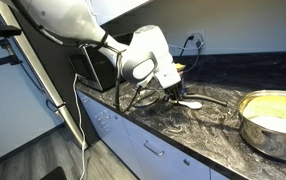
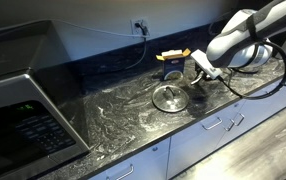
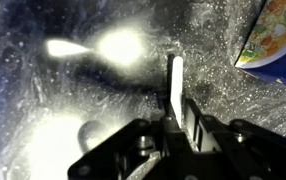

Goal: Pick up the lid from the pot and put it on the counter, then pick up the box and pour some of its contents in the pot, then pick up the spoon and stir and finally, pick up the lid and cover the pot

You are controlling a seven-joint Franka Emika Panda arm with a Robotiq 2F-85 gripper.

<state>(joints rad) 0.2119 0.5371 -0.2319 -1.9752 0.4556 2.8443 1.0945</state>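
My gripper [image 3: 176,108] is opening around the handle of the white spoon [image 3: 176,75], which sticks out between the jaws just above the counter [image 3: 43,110]. In an exterior view the spoon [image 1: 190,102] lies low over the black marbled counter [image 1: 198,130] with the gripper [image 1: 172,94] at its handle end. To its right stands the large steel pot [image 1: 273,125], uncovered. The glass lid [image 2: 170,97] lies flat on the counter next to the gripper [image 2: 197,80]. Behind them stands the blue box [image 2: 173,55], also seen as the box [image 3: 278,40] in the wrist view.
A black microwave [image 2: 23,105] fills one end of the counter. A wall socket [image 2: 139,26] with a dark cable is behind the box. Loose cables hang from the arm [image 1: 73,25] near the counter edge, above white drawers [image 2: 218,130].
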